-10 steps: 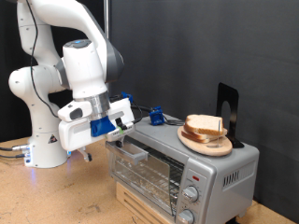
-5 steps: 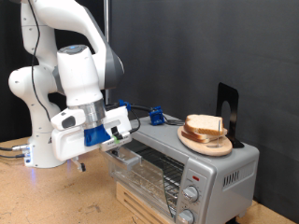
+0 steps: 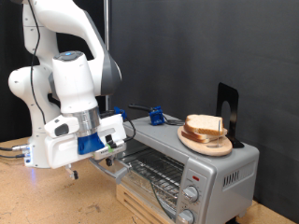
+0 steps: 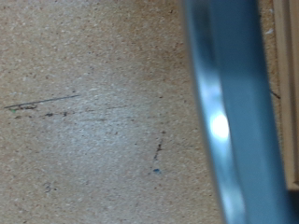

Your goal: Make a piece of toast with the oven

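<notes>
Sitting on top of the silver toaster oven [image 3: 192,168], two slices of bread rest on a round wooden plate [image 3: 206,143], well apart from the claw [image 3: 110,157] and toward the exterior view's right. The claw hangs low at the oven's front, at the edge of the glass door [image 3: 140,166], which is swung partly down with the wire rack showing behind it. Its fingers are apart. The wrist view shows speckled counter [image 4: 84,112] and a blurred metallic bar [image 4: 224,112].

Exterior faces oven [image 3: 182,168] sideways (wrist overlooks tabletop [image 4: 84,112]).
</notes>
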